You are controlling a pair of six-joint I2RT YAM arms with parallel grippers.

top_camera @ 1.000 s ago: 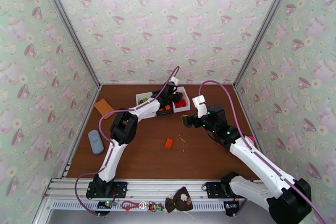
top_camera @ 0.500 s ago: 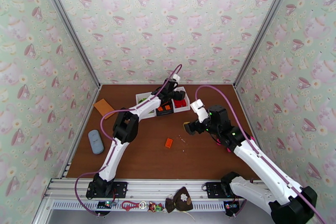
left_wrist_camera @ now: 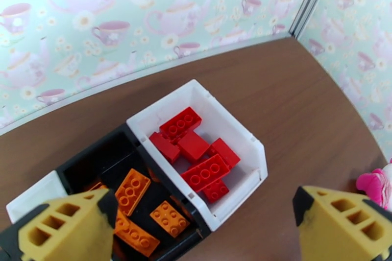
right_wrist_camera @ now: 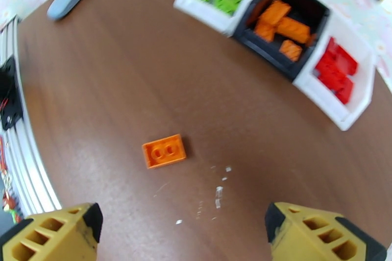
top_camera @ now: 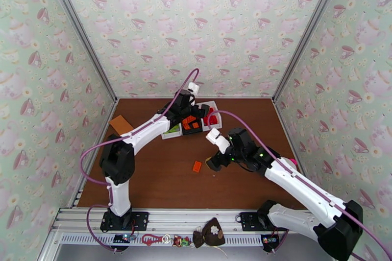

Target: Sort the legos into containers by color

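1. The left tool (left_wrist_camera: 201, 227) hangs over the bins near the top middle of the overhead picture. Its fingers are spread wide with nothing between them. In its own camera the black bin (left_wrist_camera: 98, 149) of orange bricks sits lower left, and the white bin (left_wrist_camera: 230, 120) of red bricks sits dead centre.
2. One loose orange brick (top_camera: 197, 166) lies flat, studs down, on the bare counter (right_wrist_camera: 122, 71), below the bins and just left of the right tool.
3. The right tool (right_wrist_camera: 181, 232) hovers near that brick, fingers wide and empty. In its camera the brick lies left of centre, ahead of the fingers.
4. Handling call: this brick looks light, hard and rigid, with smooth, slippery sides and a low profile. The best hold is probably across the two long flat sides, low and square. An off-centre pinch could squirt it out. It belongs in the black bin.
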